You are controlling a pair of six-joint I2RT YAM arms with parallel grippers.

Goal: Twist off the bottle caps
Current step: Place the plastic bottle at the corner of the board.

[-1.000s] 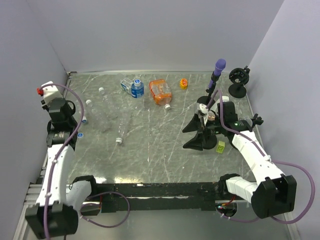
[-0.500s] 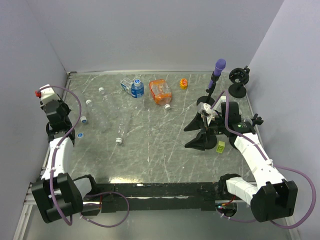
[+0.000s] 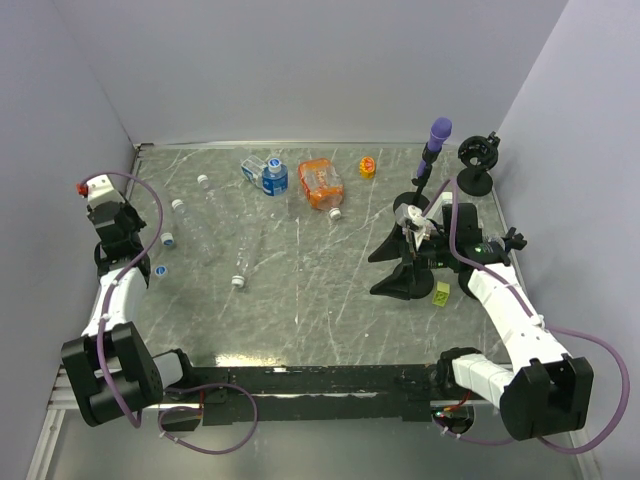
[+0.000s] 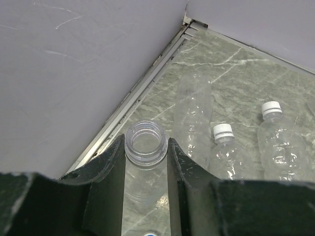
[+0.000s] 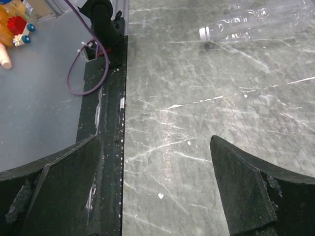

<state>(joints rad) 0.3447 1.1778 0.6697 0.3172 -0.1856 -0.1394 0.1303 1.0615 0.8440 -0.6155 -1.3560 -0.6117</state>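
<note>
Bottle caps (image 3: 239, 281) are lying about the marble table (image 3: 320, 310) with their clear bottles (image 3: 213, 212). We are holding our right gripper (image 5: 153, 142) spread wide and empty, well apart from the uncapped bottle (image 4: 145, 155). We are pinching that bottle's neck in our left gripper (image 4: 145, 142). Two capped bottles (image 4: 283, 147) are lying just beside it, wearing white caps (image 4: 222, 130); two blue caps (image 3: 169, 240) are sitting near it.

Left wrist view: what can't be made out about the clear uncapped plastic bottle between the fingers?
Left wrist: clear uncapped plastic bottle, neck between the black left fingers, base unclear below.
Left wrist: blue object, cut off by the bottom edge.
Top external: that bottle, too small to see.
</note>
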